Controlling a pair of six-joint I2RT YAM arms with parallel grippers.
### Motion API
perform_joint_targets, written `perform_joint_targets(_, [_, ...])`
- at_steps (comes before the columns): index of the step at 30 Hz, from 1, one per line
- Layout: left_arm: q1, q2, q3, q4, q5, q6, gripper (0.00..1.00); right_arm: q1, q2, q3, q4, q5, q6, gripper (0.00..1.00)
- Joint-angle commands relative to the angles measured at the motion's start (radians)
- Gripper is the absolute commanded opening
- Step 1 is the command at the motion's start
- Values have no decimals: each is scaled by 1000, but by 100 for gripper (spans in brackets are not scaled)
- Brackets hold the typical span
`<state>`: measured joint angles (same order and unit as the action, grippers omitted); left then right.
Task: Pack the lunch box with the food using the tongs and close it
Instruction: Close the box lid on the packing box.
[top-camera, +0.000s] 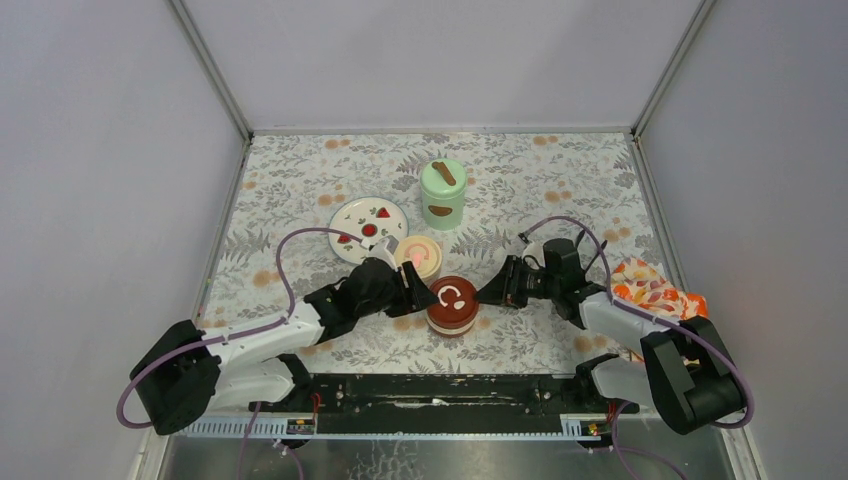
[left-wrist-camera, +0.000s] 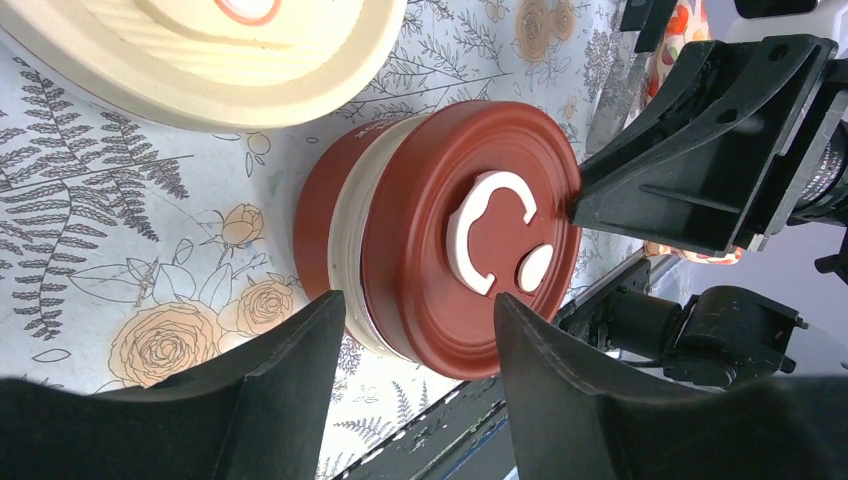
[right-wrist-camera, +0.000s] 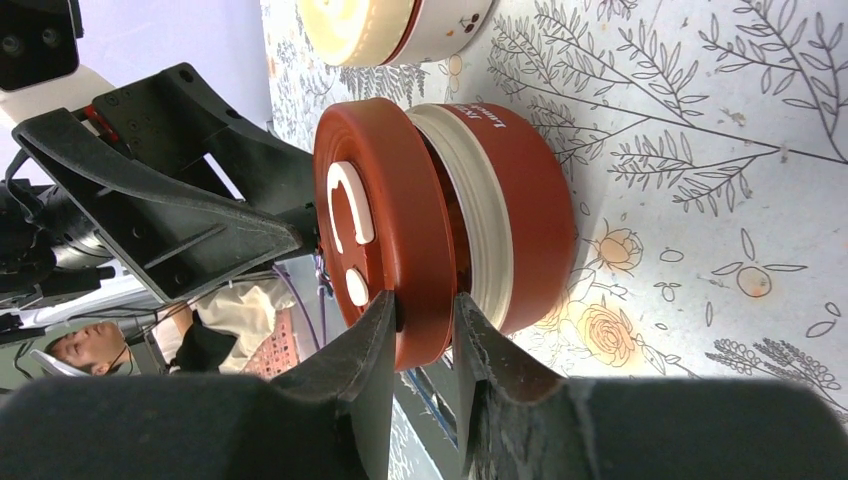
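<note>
The lunch box is in three parts. The mint-green jar stands at the back with its brown-knobbed lid on. The cream-lidded bowl sits by the plate. The dark-red bowl stands nearest, between both grippers. My right gripper is shut on the rim of the dark-red lid, one finger on top and one in the gap under it. My left gripper stands open, its fingers straddling the opposite edge of the lid; I cannot tell if they touch. Food and tongs are out of view.
A white plate with red fruit pictures lies at the back left, next to the cream-lidded bowl. An orange patterned cloth lies at the right edge of the table. The black rail of the arm bases runs along the near edge.
</note>
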<state>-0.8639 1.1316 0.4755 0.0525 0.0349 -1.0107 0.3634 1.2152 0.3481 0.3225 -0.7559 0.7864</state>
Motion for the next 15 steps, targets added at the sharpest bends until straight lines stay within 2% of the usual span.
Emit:
perform_joint_targets(1, [-10, 7, 24, 14, -13, 15, 63, -20, -18, -18, 59, -49, 10, 13])
perform_joint_targets(15, [-19, 52, 42, 14, -9, 19, 58, -21, 46, -62, 153, -69, 25, 13])
